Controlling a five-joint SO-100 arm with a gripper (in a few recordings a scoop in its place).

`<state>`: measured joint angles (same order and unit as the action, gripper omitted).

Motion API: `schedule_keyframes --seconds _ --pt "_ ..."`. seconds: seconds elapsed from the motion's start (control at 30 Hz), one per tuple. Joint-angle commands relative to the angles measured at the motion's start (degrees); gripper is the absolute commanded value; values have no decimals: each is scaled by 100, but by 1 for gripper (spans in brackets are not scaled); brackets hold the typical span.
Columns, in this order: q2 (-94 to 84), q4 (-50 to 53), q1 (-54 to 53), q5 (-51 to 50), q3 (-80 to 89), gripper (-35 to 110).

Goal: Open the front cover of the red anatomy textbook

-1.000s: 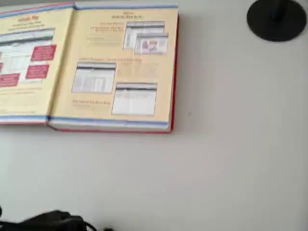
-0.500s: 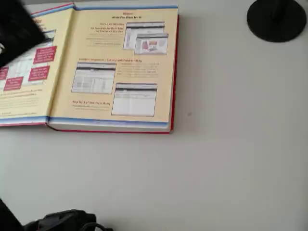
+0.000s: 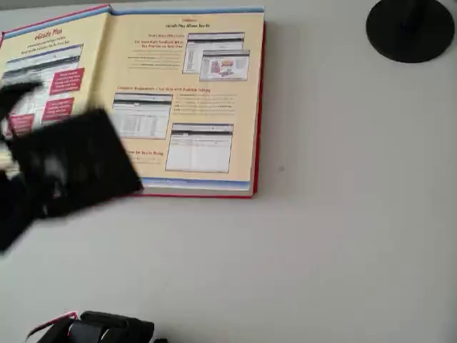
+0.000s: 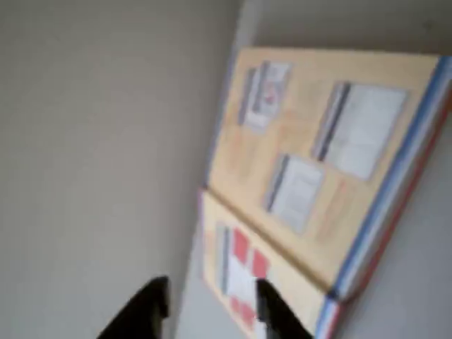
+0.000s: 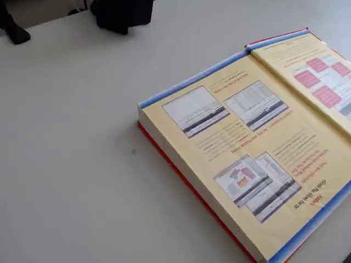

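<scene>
The red anatomy textbook [image 3: 187, 100] lies open on the white table, its cream-yellow endpaper facing up; the fixed view shows it too [image 5: 236, 148]. The front cover [image 3: 50, 64] is laid flat to the left in the overhead view, inner side up with red and blue print. My black arm [image 3: 71, 164] is a blur above the book's lower left corner. In the wrist view the gripper [image 4: 212, 314] hangs above the table beside the cover [image 4: 244, 272], fingers [image 4: 150, 305] apart with nothing between them.
A black round base [image 3: 410, 28] stands at the top right of the overhead view. A black and red object [image 3: 107, 330] sits at the bottom edge. Dark objects [image 5: 122, 13] stand at the far table edge in the fixed view.
The arm has swung from the upper left over the cover down to the book's lower left corner. The book stays open and flat.
</scene>
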<state>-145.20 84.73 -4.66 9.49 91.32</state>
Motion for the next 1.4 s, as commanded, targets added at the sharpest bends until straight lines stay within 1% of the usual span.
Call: schedule_keyframes --seconds 0.0,0.2,0.27,0.4,0.6,1.03,1.2,1.37 --pt "-1714 -598 -62 35 2355 9" --pt "-3305 -967 -158 9 4658 2" --pt "-3762 -949 -167 18 5265 0" --pt "-4315 -1028 -387 26 6135 0" --pt "-4315 -1055 -633 9 6469 0" --pt "-4315 -1081 -712 -70 7884 0" --pt "-4315 -1090 -773 -132 7884 1" --pt "-4315 -1081 -466 123 7884 2"
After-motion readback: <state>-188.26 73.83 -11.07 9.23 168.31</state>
